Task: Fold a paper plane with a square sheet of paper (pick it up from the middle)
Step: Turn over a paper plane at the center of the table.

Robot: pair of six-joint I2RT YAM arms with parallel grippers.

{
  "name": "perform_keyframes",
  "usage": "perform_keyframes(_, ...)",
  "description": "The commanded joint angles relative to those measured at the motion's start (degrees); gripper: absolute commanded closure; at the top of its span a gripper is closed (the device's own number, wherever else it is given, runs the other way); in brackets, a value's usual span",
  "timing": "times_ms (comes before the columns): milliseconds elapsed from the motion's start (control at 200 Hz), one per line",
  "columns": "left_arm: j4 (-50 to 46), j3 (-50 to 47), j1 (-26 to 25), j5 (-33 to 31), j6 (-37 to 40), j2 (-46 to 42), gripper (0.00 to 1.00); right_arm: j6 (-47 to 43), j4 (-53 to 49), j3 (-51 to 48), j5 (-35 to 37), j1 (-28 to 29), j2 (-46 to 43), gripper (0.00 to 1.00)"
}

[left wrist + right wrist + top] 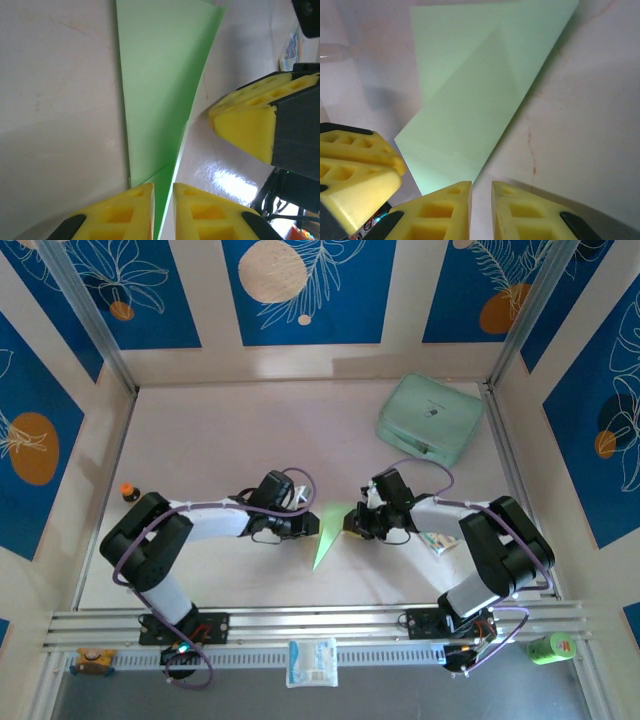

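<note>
The paper plane (326, 535) lies on the table between my two grippers as a narrow light-green dart, its tip toward the near edge. My left gripper (312, 525) stands at its left side. In the left wrist view the plane (155, 85) runs into the narrow gap of the left gripper (163, 187), whose jaws stand slightly apart and do not pinch it. My right gripper (350, 523) is at the plane's right side. In the right wrist view the folded paper (470, 100) lies just left of the right gripper (481, 185), whose jaws stand slightly open over bare table.
A mint-green case (430, 418) sits at the back right. A small orange-capped bottle (129, 492) stands by the left wall. A white-and-blue packet (313, 661) lies on the front rail, a green can (552, 647) at the front right. Each wrist view catches the other gripper's yellow finger (245, 130) close by.
</note>
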Motion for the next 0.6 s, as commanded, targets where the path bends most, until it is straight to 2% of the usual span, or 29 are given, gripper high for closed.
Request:
perform_keyframes(0, -0.5, -0.9, 0.6, 2.0, 0.8, 1.1, 0.82, 1.1, 0.4, -1.2, -1.8, 0.4, -0.6, 0.81)
perform_keyframes(595, -3.1, 0.3, 0.4, 3.5, 3.2, 4.3, 0.8, 2.0, 3.1, -2.6, -5.1, 1.4, -0.2, 0.79)
